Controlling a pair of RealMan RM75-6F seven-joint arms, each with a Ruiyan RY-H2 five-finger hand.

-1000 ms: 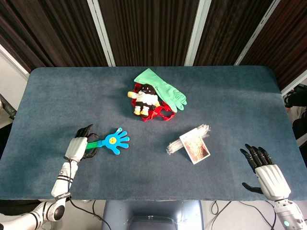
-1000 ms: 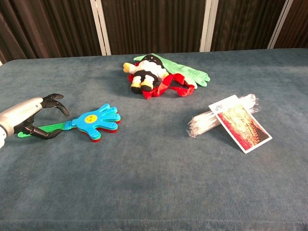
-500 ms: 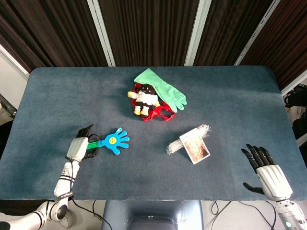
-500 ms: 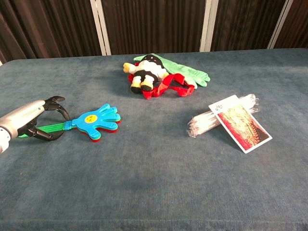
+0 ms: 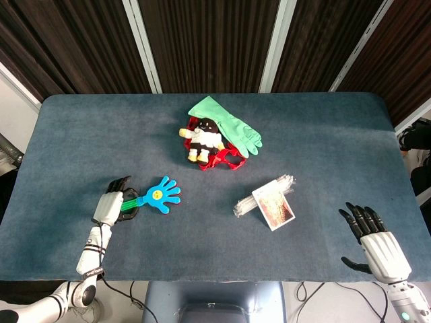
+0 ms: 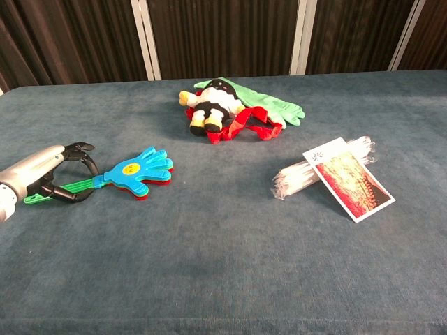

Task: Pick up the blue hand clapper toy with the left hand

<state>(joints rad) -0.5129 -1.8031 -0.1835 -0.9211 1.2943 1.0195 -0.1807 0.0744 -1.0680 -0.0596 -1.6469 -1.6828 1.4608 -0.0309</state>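
Head view: the left hand [image 5: 108, 207] sits at the lower left of the frame with its dark fingers curled around the green handle of the blue clapper toy [image 5: 160, 196], which shows just right of it against the blue tabletop [image 5: 323, 134]. Compared with a second ago the toy's blue palm has shifted slightly up and toward the hand, so the grip seems to have taken hold and started to drag or tip it. The right hand [image 5: 374, 242] hovers at the lower right corner, fingers spread wide and holding nothing, unchanged. In the upper middle lie a green glove [image 5: 232, 124] and a small doll [image 5: 202, 140] on a red strap; a card [image 5: 273, 205] rests on a bundle of clear straws [image 5: 244, 204] right of centre.

Chest view: the left hand [image 6: 42, 171] at the left edge has its fingers closed over the green handle, tighter than in the earlier pictures, where they arched open above it. The clapper toy [image 6: 136, 171] now looks angled, its blue end tilted a little upward, though I cannot tell whether it has fully left the tabletop [image 6: 223, 265]. The right hand does not show here.

My reading is that the grasp is made, though whether the lift has begun is unclear; what matters next is having the toy clear of the table without the thin handle slipping.
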